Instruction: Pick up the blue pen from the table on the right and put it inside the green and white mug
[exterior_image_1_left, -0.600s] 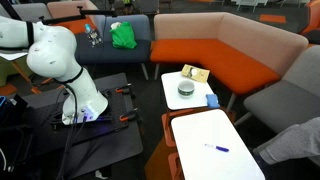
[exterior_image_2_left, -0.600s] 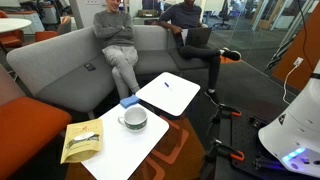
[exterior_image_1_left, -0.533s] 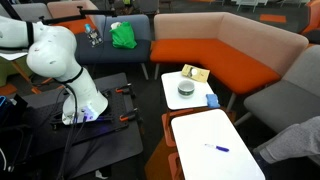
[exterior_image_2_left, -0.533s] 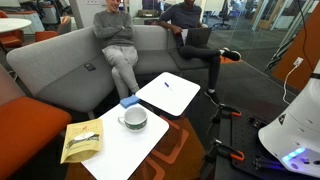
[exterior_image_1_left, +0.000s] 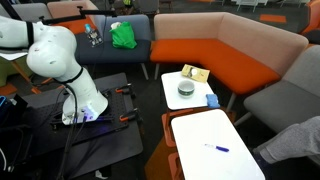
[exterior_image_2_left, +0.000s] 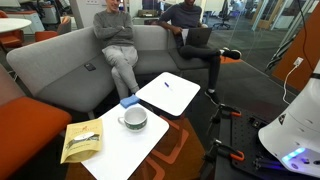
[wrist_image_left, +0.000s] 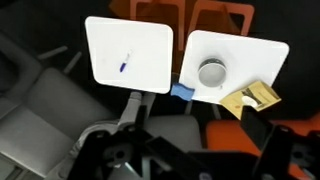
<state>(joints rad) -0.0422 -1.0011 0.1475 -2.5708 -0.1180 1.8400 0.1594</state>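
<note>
The blue pen (exterior_image_1_left: 218, 148) lies on the long white table (exterior_image_1_left: 200, 130); it also shows in the wrist view (wrist_image_left: 124, 65) on that table (wrist_image_left: 150, 40) and faintly in an exterior view (exterior_image_2_left: 166, 86). The green and white mug (exterior_image_1_left: 186, 90) stands on the smaller white table, seen in both exterior views (exterior_image_2_left: 133, 118) and from above in the wrist view (wrist_image_left: 211, 73). My gripper (wrist_image_left: 190, 150) is high above both tables, far from the pen and the mug. Its dark fingers stand apart with nothing between them.
A tan bag (exterior_image_1_left: 195, 73) and a light blue object (exterior_image_1_left: 211, 99) share the smaller table (exterior_image_1_left: 172, 98) with the mug. Orange and grey sofas ring the tables. Two people (exterior_image_2_left: 118, 40) sit on the grey sofa. The robot base (exterior_image_1_left: 80, 100) stands on a dark cart.
</note>
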